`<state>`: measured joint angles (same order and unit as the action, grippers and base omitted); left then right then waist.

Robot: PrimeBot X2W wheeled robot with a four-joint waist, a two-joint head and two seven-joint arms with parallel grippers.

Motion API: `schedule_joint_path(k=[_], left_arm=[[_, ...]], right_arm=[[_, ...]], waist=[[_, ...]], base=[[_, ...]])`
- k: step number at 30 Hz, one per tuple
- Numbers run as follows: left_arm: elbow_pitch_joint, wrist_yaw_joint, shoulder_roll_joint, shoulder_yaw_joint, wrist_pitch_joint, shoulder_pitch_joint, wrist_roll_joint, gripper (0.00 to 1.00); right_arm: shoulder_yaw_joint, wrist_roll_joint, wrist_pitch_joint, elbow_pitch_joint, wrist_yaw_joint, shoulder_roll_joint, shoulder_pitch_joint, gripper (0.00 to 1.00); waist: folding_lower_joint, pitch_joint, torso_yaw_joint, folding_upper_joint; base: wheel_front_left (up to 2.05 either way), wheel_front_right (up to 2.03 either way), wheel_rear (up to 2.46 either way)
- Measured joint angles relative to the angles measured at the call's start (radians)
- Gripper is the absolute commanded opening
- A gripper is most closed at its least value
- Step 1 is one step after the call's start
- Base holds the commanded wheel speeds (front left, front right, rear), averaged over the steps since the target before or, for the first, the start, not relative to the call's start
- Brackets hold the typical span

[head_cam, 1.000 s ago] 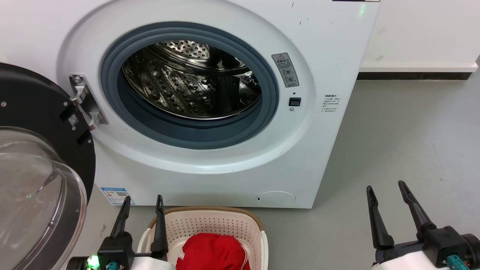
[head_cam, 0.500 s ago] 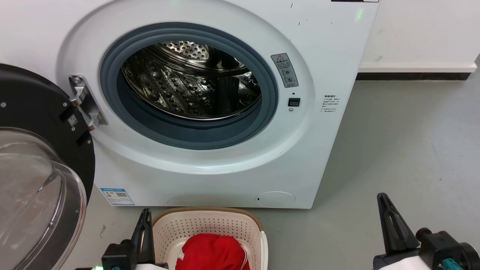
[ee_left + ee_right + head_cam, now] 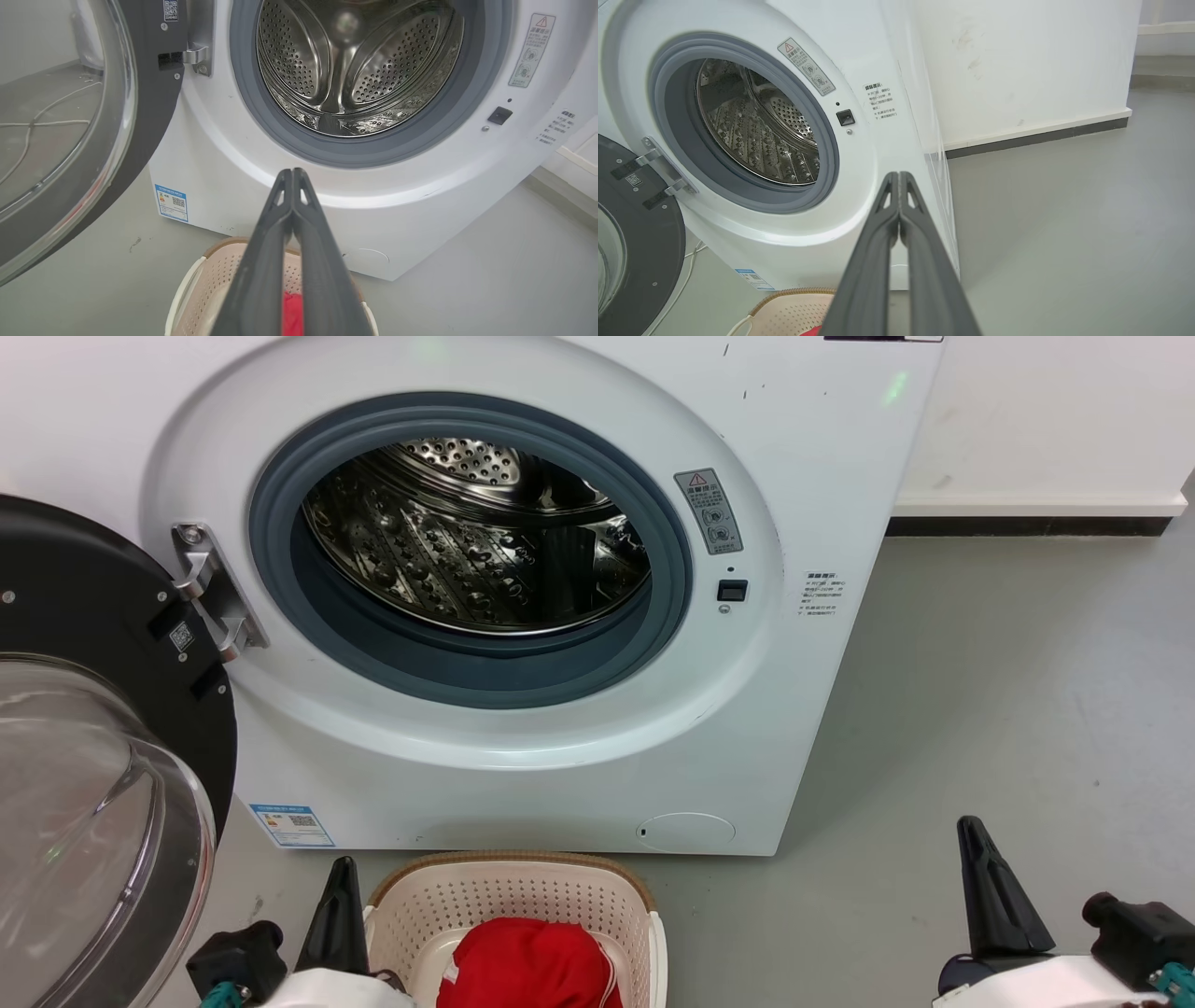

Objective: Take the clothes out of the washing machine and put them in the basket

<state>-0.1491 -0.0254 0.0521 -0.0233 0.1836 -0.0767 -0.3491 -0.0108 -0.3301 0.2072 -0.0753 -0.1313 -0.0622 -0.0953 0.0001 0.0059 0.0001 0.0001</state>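
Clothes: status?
Jaws shut, empty: left gripper, right gripper. Red clothes in basket, before washing machine. Glass door open at left.

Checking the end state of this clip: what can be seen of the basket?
The basket is low, cream-white plastic with perforated walls, a brown woven-look rim and pale side handles. It stands upright on the grey floor, close before the washer and below its opening. Whether the two touch cannot be told. Its near part is cut off by the head view's bottom edge. A red garment lies bundled inside it.
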Motion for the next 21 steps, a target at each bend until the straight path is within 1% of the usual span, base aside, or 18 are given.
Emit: schedule_joint_path(k=[10,21], left_arm=[[-0.013,0.022,0.0,0.02,-0.041,0.025,-0.177,0.0],[-0.026,0.043,-0.001,0.037,-0.083,0.046,-0.35,0.0]], right_arm=[[0.002,-0.192,-0.033,-0.025,0.0,-0.007,0.026,0.0],[0.008,-0.378,-0.069,-0.046,0.0,-0.013,0.055,0.0]], waist=[[0.0,0.0,0.0,0.0],[0.0,-0.001,0.0,0.0]], base=[[0.0,0.0,0.0],[0.0,0.0,0.0]])
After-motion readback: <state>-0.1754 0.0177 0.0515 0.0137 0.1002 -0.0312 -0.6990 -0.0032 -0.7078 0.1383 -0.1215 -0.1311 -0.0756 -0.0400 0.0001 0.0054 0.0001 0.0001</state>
